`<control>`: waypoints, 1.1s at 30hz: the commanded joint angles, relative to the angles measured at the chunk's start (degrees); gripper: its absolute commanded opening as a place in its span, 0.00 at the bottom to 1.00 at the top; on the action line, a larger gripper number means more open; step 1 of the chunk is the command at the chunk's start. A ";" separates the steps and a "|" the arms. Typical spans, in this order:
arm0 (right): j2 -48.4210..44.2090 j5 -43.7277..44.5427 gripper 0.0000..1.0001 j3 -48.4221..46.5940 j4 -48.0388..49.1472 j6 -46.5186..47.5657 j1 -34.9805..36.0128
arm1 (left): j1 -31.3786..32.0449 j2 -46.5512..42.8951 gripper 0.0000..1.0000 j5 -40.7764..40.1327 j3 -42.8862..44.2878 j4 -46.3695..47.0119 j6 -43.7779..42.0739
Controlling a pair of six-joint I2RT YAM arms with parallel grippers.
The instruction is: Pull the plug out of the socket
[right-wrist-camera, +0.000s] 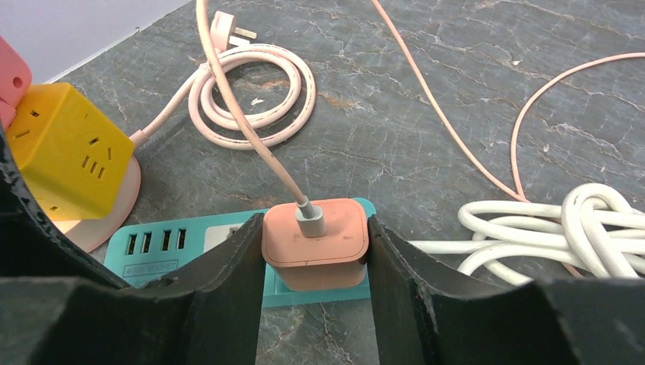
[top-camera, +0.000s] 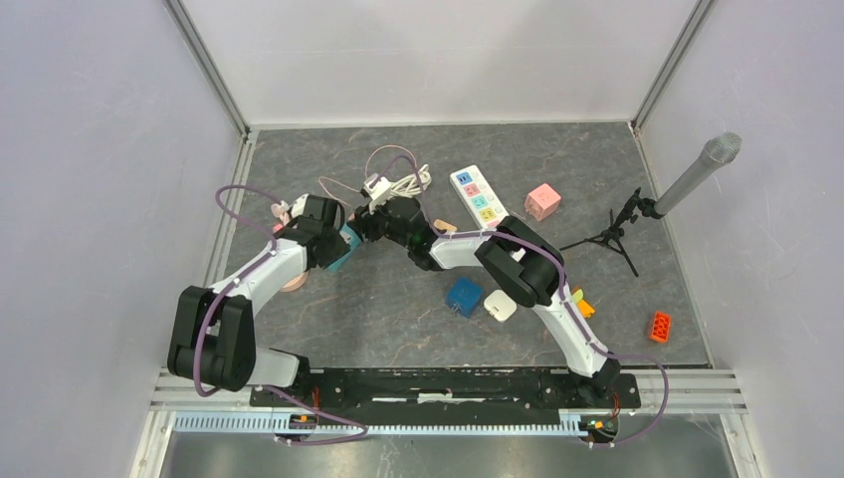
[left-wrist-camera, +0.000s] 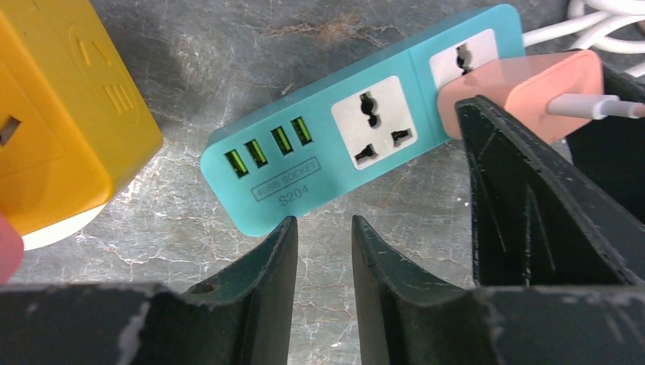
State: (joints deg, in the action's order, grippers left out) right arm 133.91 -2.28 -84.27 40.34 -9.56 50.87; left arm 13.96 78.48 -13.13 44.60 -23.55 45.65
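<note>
Salmon-pink plug (right-wrist-camera: 312,255) sits clamped between the right gripper's (right-wrist-camera: 316,224) jaws, which press on both its flanks. It is seated in the end socket of the teal power strip (right-wrist-camera: 152,243). Pull straight out along the prongs, without rocking. The left gripper (left-wrist-camera: 319,224), jaws narrowly apart on nothing, waits at the strip's USB end. Bracing there should stop the strip lifting.

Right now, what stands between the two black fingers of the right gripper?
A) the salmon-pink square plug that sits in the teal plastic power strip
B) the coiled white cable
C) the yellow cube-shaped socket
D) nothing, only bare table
A: in the right wrist view the salmon-pink square plug, seated in the teal plastic power strip, fills the gap of the right gripper, with one finger against each side.
</note>
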 commanded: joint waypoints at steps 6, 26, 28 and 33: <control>-4.11 0.56 0.20 2.67 3.90 0.69 0.22 | -0.33 2.48 0.43 -3.78 1.02 -0.70 0.95; -9.31 1.23 0.09 2.49 -4.65 1.37 0.20 | -0.33 -0.96 0.46 5.61 8.26 -1.28 -2.37; -9.51 1.14 0.09 2.71 -5.45 1.14 0.19 | -0.33 0.26 0.46 4.97 7.80 -1.25 -2.41; -9.36 1.05 0.08 3.67 -5.88 1.08 0.19 | -0.33 3.55 0.43 6.36 4.42 1.13 -1.38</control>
State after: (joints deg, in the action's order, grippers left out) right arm 127.87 -1.48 -79.50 33.69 -8.51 50.92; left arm 13.85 79.55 -8.32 51.03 -23.92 45.10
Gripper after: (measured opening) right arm 0.516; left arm 0.442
